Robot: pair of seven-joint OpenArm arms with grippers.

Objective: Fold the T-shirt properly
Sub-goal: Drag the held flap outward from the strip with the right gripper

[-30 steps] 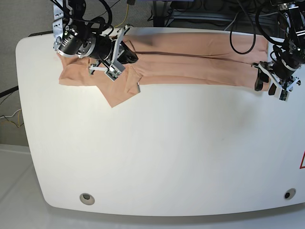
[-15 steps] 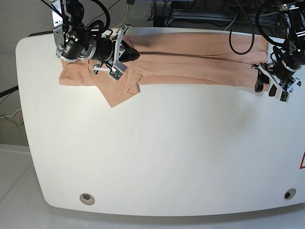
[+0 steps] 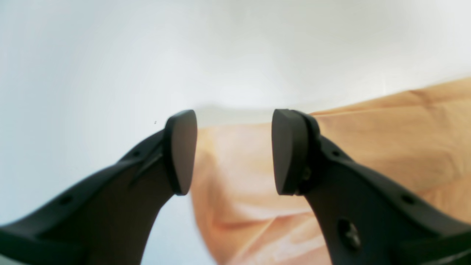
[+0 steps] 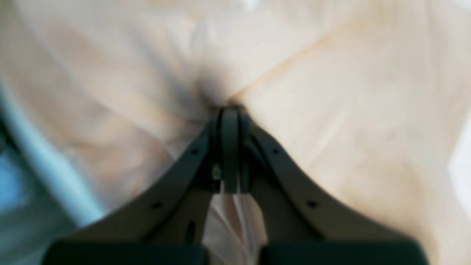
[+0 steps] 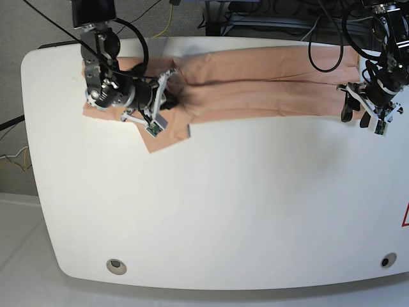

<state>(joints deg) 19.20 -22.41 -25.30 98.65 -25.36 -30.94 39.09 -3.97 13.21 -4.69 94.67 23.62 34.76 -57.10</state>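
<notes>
Your T-shirt (image 5: pixel 255 80) is strung out in a long band left-to-right along the far edge of the table (image 5: pixel 211 211). The right gripper (image 5: pixel 167 97) is clamped shut on a pinch of cloth at the left end. The left gripper (image 5: pixel 359 114) sits partly open and empty at the right end, the hem corner just under its fingertips, so that's your nearer grab.

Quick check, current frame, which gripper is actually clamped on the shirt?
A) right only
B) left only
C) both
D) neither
A: the right gripper is shut with the T-shirt puckered at its tips, while the left gripper stands open over the hem end with nothing between its fingers.
</notes>
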